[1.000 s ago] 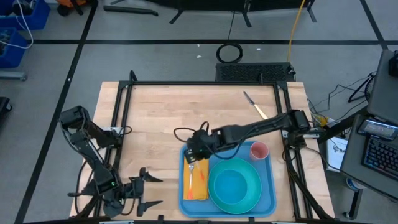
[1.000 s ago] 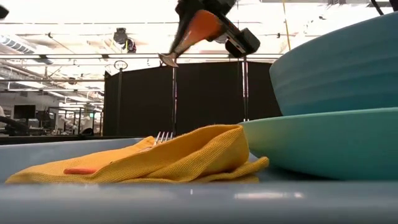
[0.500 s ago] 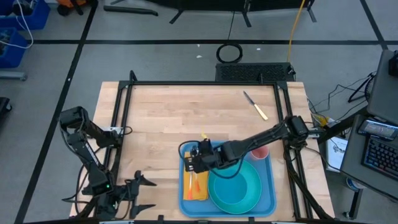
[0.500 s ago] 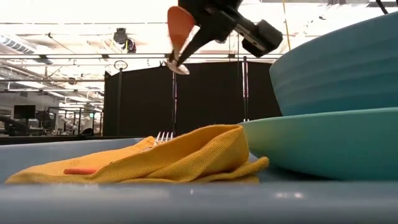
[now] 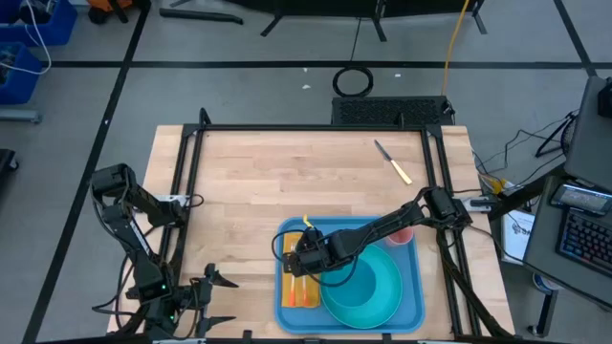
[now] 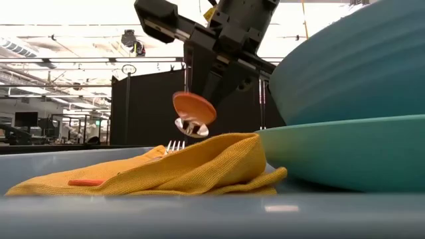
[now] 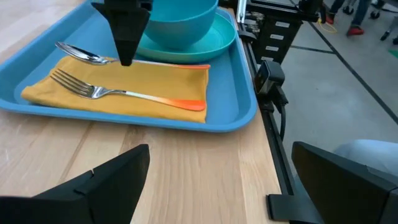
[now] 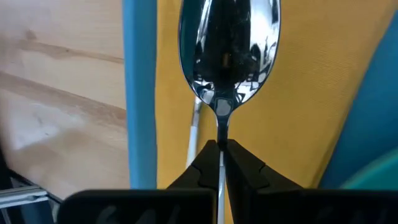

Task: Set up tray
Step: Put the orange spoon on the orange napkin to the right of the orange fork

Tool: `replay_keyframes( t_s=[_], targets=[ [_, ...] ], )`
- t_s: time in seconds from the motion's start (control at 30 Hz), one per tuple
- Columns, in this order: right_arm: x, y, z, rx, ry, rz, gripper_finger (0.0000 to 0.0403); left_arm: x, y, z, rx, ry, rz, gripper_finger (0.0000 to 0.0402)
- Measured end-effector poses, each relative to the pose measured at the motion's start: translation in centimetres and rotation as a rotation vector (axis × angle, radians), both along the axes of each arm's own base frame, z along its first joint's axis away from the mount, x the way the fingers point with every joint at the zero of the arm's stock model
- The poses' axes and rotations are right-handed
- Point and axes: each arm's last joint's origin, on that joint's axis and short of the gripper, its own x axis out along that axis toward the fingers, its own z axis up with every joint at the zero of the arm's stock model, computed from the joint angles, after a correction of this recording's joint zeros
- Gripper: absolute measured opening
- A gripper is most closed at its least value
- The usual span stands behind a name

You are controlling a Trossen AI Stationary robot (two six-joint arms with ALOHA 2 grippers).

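A blue tray [image 5: 418, 287] lies at the table's near edge. On it are an orange-yellow napkin [image 7: 124, 84], a teal plate [image 5: 361, 287] with a teal bowl [image 7: 177, 22] on it, and a pink cup [image 5: 400, 232]. A fork [image 7: 124, 93] with an orange handle lies on the napkin, tines toward the far edge. My right gripper [image 8: 221, 146] is shut on an orange-handled spoon [image 7: 81, 53] just above the napkin, between the fork and the plate. My left gripper [image 7: 217, 186] stands open at the table's near left corner [image 5: 220, 296], touching nothing. My right gripper pinches the spoon's thin neck [image 8: 221, 127], just behind its bowl, between its two fingertips. The fingers slant down from above and cross the spoon. The spoon is about level, bowl toward the far edge and orange handle [image 6: 194, 106] toward the near edge, clear of the napkin in the low view.
A knife [image 5: 392, 161] with a yellow handle lies on the bare wood at the far right. A black frame [image 5: 306, 127] runs round the table. The wood to the left of and beyond the tray is free.
My right gripper has come down and toward the near edge, over the tray's left part, and its wrist has rolled. The spoon has turned from handle up and bowl down to about level, and now hangs low over the napkin.
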Motion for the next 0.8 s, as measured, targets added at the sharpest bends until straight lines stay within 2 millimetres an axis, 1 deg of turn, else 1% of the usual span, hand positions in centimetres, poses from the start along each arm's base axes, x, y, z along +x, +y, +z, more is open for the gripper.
replay_keyframes(
  t_s=[0.17,0.27,0.4,0.47,0.57,0.7,0.8],
  targets=[
    [-0.2,-0.8,0.1,-0.007,0.04,-0.039,0.0,0.0,0.0,0.0,0.0,-0.001,0.0,0.0397],
    [-0.1,-0.8,0.0,0.0,0.036,-0.041,0.0,0.0,0.0,0.0,0.002,-0.002,0.001,0.0397],
    [0.1,-0.6,0.1,0.018,0.011,-0.056,0.0,0.0,0.0,0.0,0.005,-0.01,0.009,0.0397],
    [0.5,-0.7,0.3,0.031,-0.03,-0.059,0.0,0.0,0.0,0.0,0.005,-0.012,0.011,0.0397],
    [1.0,-0.8,0.9,0.003,-0.111,-0.069,0.0,0.0,0.0,0.0,0.006,-0.012,0.011,0.0397],
    [1.3,-0.8,1.9,-0.034,-0.165,-0.075,0.0,0.0,0.1,0.0,0.009,-0.01,0.01,0.0397],
    [1.7,-0.7,2.8,-0.051,-0.197,-0.037,0.0,0.0,0.1,0.0,0.016,-0.008,0.011,0.0397]
  ],
)
